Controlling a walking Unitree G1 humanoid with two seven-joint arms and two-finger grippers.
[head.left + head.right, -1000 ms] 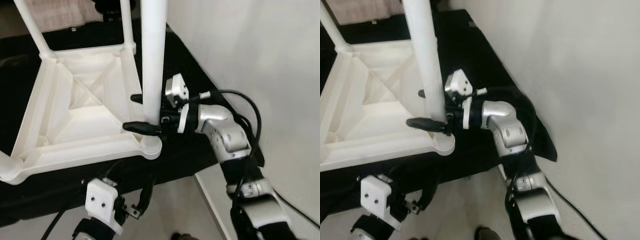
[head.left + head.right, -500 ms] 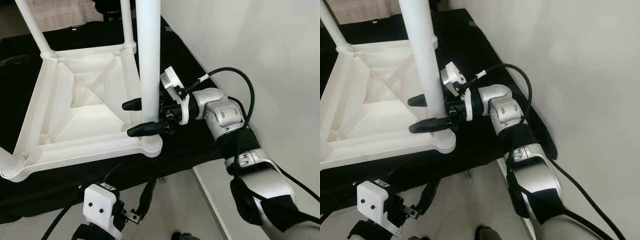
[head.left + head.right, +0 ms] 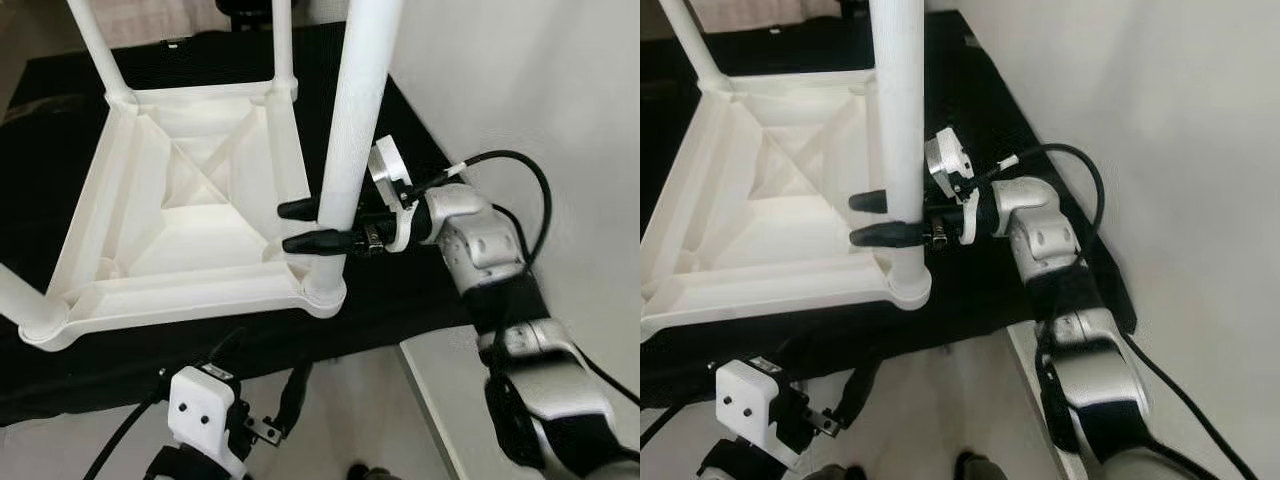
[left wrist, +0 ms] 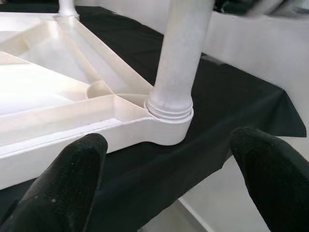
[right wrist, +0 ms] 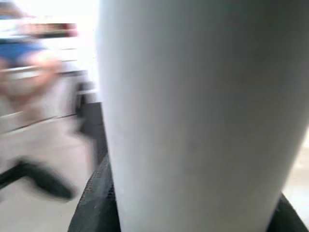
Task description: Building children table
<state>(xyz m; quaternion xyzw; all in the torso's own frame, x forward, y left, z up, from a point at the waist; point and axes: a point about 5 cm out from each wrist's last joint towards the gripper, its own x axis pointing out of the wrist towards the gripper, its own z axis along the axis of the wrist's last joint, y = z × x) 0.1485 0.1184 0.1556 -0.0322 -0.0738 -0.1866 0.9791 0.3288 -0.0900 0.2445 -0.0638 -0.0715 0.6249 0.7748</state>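
In the head views, the upturned white children's table [image 3: 190,215] lies on a black-draped surface [image 3: 400,290], and the right pincer [image 3: 312,226] grips the near-corner table leg [image 3: 352,140] well above its socket, one black finger on each side of it. In the left wrist view, the left pincer [image 4: 169,186] hangs spread wide and empty below the surface edge, facing that same leg's socket [image 4: 170,121]. In the right wrist view, the white leg [image 5: 198,116] stands pressed between the fingers.
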